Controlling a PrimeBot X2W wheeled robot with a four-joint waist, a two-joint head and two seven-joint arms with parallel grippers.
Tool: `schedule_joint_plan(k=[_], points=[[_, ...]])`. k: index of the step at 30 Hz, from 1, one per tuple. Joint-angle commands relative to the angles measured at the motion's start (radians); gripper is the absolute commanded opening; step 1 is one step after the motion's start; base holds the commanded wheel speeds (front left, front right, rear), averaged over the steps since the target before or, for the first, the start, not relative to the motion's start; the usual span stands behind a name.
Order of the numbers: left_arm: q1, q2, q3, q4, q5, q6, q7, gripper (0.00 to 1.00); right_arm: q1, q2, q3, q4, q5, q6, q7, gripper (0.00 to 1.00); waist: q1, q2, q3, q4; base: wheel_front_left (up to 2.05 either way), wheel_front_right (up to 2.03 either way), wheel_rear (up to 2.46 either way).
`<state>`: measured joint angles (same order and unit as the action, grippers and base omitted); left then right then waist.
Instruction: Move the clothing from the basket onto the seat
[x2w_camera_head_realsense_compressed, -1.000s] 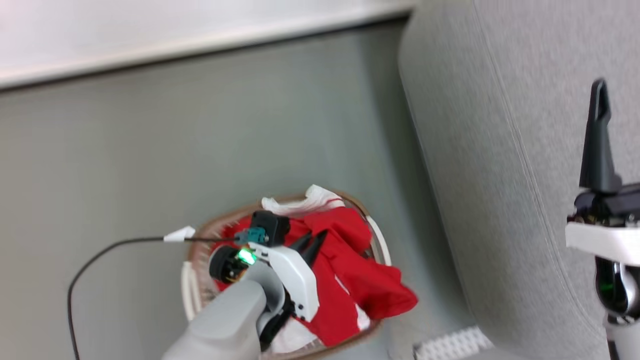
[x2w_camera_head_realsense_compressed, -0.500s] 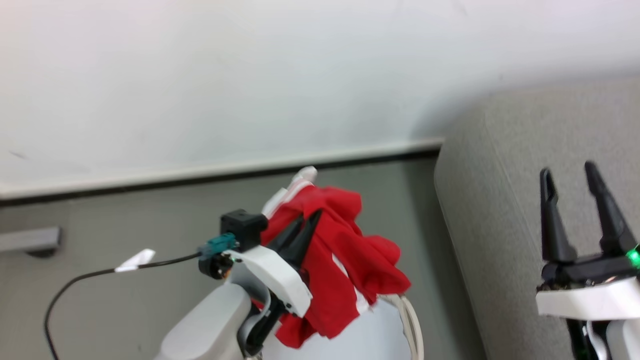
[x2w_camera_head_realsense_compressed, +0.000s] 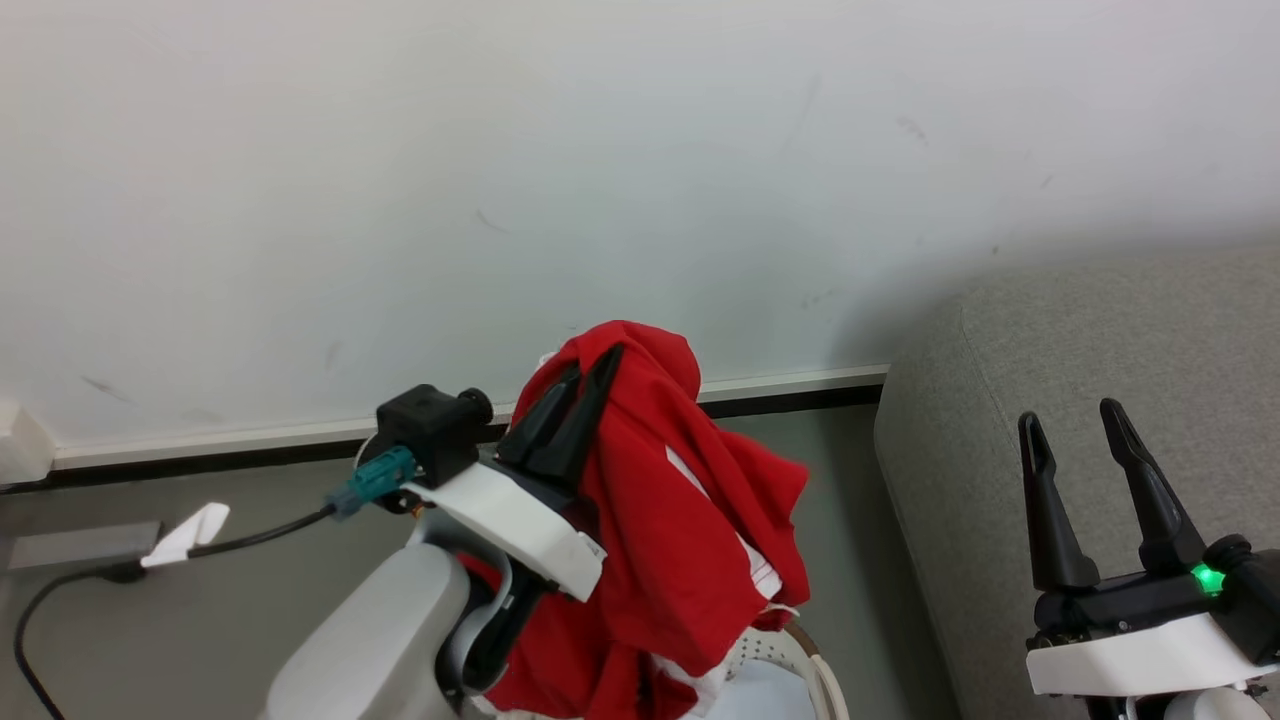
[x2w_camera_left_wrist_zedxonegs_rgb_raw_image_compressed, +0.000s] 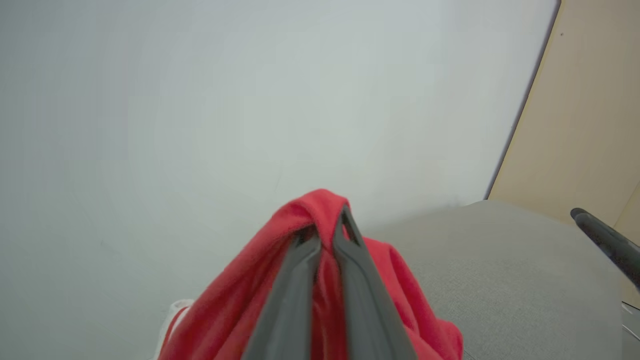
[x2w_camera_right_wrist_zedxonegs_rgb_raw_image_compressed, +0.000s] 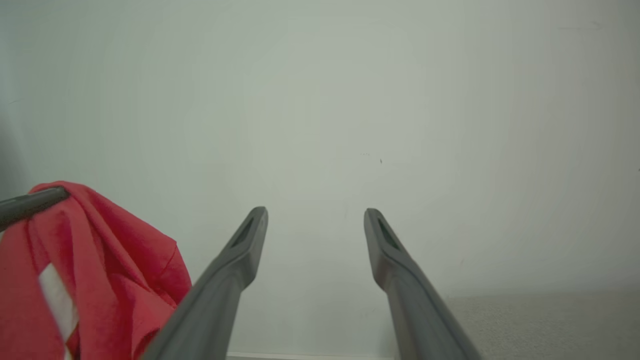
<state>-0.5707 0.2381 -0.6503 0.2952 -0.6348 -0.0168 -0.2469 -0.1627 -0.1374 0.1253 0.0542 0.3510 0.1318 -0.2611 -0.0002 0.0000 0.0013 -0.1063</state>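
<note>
The red clothing (x2w_camera_head_realsense_compressed: 670, 520) hangs in the air, draped over my left gripper (x2w_camera_head_realsense_compressed: 592, 365), which is shut on a fold at its top. The left wrist view shows the same pinch: the clothing (x2w_camera_left_wrist_zedxonegs_rgb_raw_image_compressed: 405, 285) is bunched around my left gripper (x2w_camera_left_wrist_zedxonegs_rgb_raw_image_compressed: 325, 225). Just below the hanging cloth, a curve of the cream basket (x2w_camera_head_realsense_compressed: 815, 670) rim shows at the bottom edge. The grey seat (x2w_camera_head_realsense_compressed: 1010, 330) rises on the right. My right gripper (x2w_camera_head_realsense_compressed: 1075, 420) stands open in front of the seat, holding nothing. In the right wrist view my right gripper (x2w_camera_right_wrist_zedxonegs_rgb_raw_image_compressed: 315, 217) points at the wall, with the clothing (x2w_camera_right_wrist_zedxonegs_rgb_raw_image_compressed: 100, 265) to its left.
A pale wall (x2w_camera_head_realsense_compressed: 500, 150) with a dark skirting strip fills the background. A black cable (x2w_camera_head_realsense_compressed: 110, 570) with a white tag runs from my left wrist across the grey floor (x2w_camera_head_realsense_compressed: 250, 560). A beige panel (x2w_camera_left_wrist_zedxonegs_rgb_raw_image_compressed: 595, 100) stands beyond the seat (x2w_camera_left_wrist_zedxonegs_rgb_raw_image_compressed: 500, 270).
The left gripper has lifted the clothing up out of the basket. The head camera has tilted upward, so wall now replaces floor. My right gripper stays open.
</note>
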Motion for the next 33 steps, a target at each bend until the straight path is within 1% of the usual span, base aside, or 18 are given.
schedule_joint_plan(k=[1,5,12,17,20,23,25,27,33], points=[[-0.005,0.011,0.007,-0.024,0.007,0.008,0.007,0.0,0.012,-0.002,0.003,-0.005,0.004,-0.002,-0.003,1.0,0.0002,0.0,0.001,-0.003,0.0,0.0,0.0],[0.005,0.022,0.011,-0.056,0.004,0.024,0.018,0.0,0.016,-0.002,0.014,-0.013,0.011,-0.002,-0.003,1.0,0.0002,0.0,0.006,-0.009,0.0,0.0,0.0],[0.01,0.025,0.009,-0.067,-0.003,0.032,0.024,0.0,0.005,-0.019,0.06,-0.04,0.039,-0.002,-0.003,1.0,0.0002,0.0,0.01,-0.013,0.0,0.0,0.0],[-0.01,0.017,0.002,-0.041,-0.007,0.019,0.026,0.0,-0.018,-0.052,0.158,-0.055,0.057,-0.002,-0.003,1.0,0.0002,0.0,0.009,-0.01,0.0,0.0,0.0],[-0.021,0.014,-0.004,-0.016,-0.005,0.012,0.025,0.0,-0.045,-0.063,0.249,-0.049,0.066,-0.002,-0.003,1.0,0.0002,0.0,0.009,-0.007,0.0,0.0,0.0],[-0.031,0.003,-0.01,0.013,-0.009,0.003,0.021,0.0,-0.089,-0.082,0.357,0.008,0.077,-0.002,-0.003,1.0,0.0002,0.0,0.009,0.004,0.0,0.0,0.0],[-0.039,-0.007,-0.013,0.033,-0.013,-0.004,0.017,0.0,-0.125,-0.075,0.415,0.05,0.103,-0.002,-0.003,1.0,0.0002,0.0,0.007,0.015,0.0,0.0,0.0],[-0.046,-0.02,-0.021,0.05,-0.013,-0.013,0.013,0.0,-0.158,-0.082,0.478,0.104,0.116,-0.002,-0.003,1.0,0.0002,0.0,0.004,0.03,0.0,0.0,0.0],[-0.067,-0.061,-0.054,0.096,0.0,-0.033,0.008,0.0,-0.262,-0.082,0.629,0.26,0.189,-0.002,-0.002,1.0,0.0002,0.0,-0.003,0.081,0.0,0.0,0.0]])
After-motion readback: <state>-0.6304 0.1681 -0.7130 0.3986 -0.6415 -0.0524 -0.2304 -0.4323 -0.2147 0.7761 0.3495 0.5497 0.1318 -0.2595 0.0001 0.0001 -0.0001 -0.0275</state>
